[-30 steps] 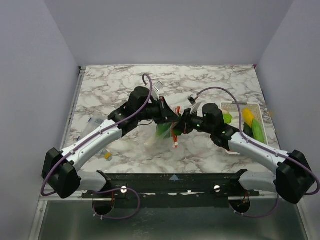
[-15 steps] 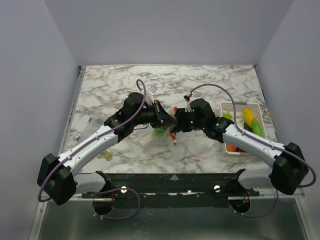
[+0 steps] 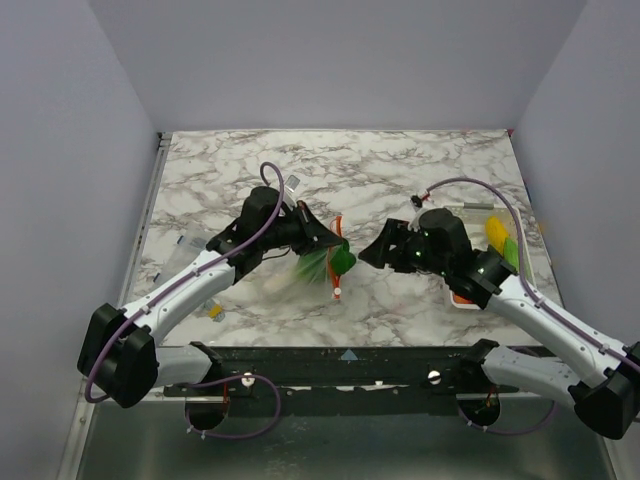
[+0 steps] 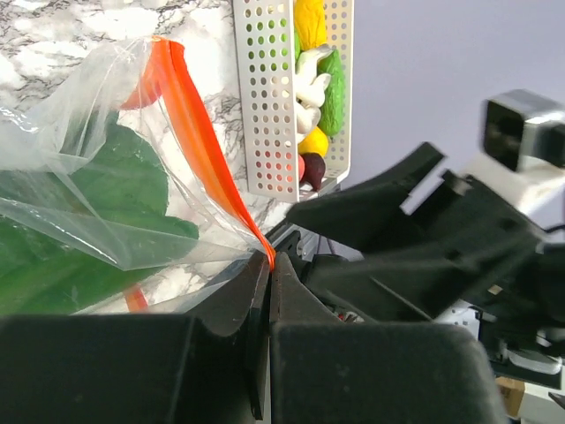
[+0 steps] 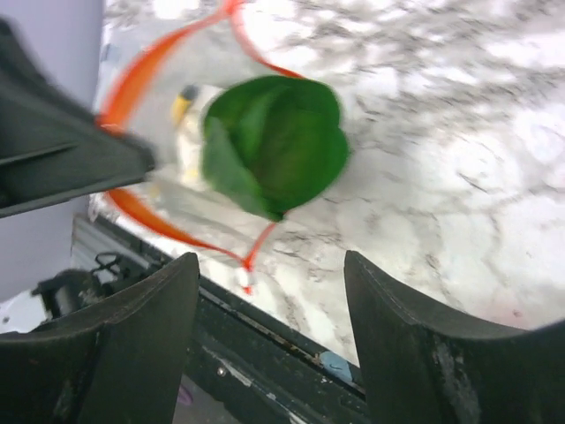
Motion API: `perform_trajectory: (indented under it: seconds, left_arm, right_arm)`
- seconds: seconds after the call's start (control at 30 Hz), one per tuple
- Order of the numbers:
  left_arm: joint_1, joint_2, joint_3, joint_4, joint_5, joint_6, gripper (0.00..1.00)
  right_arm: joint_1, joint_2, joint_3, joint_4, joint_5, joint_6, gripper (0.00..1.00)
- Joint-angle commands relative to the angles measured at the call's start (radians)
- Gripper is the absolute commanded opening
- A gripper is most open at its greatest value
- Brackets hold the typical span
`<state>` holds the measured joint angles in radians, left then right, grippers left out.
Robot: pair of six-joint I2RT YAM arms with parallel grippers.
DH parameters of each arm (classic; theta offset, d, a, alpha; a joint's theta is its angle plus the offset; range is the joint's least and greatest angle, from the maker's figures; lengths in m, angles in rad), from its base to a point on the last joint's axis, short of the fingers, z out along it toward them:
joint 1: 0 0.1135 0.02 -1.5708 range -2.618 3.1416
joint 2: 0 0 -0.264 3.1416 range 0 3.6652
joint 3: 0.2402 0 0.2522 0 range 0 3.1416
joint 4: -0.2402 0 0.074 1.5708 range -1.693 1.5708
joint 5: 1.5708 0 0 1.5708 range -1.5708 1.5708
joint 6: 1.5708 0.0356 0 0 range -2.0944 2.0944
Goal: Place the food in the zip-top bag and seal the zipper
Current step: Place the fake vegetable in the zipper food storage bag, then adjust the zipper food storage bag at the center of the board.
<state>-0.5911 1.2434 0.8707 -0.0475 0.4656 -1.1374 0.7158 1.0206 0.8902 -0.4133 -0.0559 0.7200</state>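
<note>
- left fingers (image 4: 231, 309) pinched shut on middle of one zipper (image 4: 199, 132) side of zip-top bag (image 4: 79, 106)
- right fingers (image 5: 124, 353) spread wide, empty; leafy green vegetable (image 5: 274, 146) at the bag mouth ahead of them

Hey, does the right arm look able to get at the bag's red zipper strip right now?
Probably yes. The right gripper is open and empty, facing the zipper strip, with only the green leaves between. The left gripper pinches it at just one spot.
</note>
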Motion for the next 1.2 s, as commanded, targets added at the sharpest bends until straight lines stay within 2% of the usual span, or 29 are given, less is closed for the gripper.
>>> perform_trajectory:
  seconds: [0.0, 0.1, 0.2, 0.27, 0.37, 0.47, 0.57, 0.77, 0.97, 1.1, 1.13, 1.17]
  left_arm:
    - [0.002, -0.026, 0.047, 0.0, 0.029, 0.01, 0.0]
    - [0.003, -0.039, 0.059, -0.014, 0.034, 0.016, 0.0]
    - [0.002, -0.05, 0.068, -0.024, 0.049, 0.025, 0.0]
    - [0.001, -0.05, 0.08, -0.042, 0.073, 0.04, 0.0]
    - [0.001, -0.041, 0.112, -0.088, 0.107, 0.078, 0.0]
    - [0.001, -0.04, 0.132, -0.121, 0.127, 0.112, 0.0]
    - [0.0, -0.045, 0.137, -0.147, 0.141, 0.136, 0.0]
    - [0.001, -0.05, 0.136, -0.159, 0.161, 0.152, 0.0]
    - [0.001, -0.053, 0.139, -0.159, 0.178, 0.156, 0.0]
    - [0.001, -0.061, 0.145, -0.167, 0.183, 0.165, 0.0]
    - [0.001, -0.064, 0.144, -0.167, 0.182, 0.166, 0.0]
    - [0.001, -0.066, 0.145, -0.171, 0.182, 0.169, 0.0]
  right_arm:
    - [-0.055, -0.069, -0.167, 0.09, 0.028, 0.177, 0.67]
    - [-0.085, -0.101, -0.244, 0.188, 0.028, 0.171, 0.67]
    - [-0.156, -0.086, -0.293, 0.345, -0.04, 0.013, 0.64]
    - [-0.219, -0.049, -0.303, 0.467, -0.163, -0.092, 0.61]
    - [-0.253, 0.031, -0.297, 0.667, -0.424, -0.212, 0.63]
    - [-0.253, 0.105, -0.277, 0.814, -0.546, -0.225, 0.65]
    - [-0.251, 0.194, -0.204, 0.824, -0.638, -0.265, 0.65]
    - [-0.251, 0.247, -0.128, 0.762, -0.584, -0.34, 0.63]
    - [-0.241, 0.307, -0.122, 0.804, -0.63, -0.318, 0.51]
    - [-0.207, 0.33, -0.122, 0.803, -0.6, -0.33, 0.45]
    - [-0.205, 0.332, -0.126, 0.802, -0.574, -0.326, 0.4]
    - [-0.205, 0.334, -0.12, 0.784, -0.525, -0.312, 0.29]
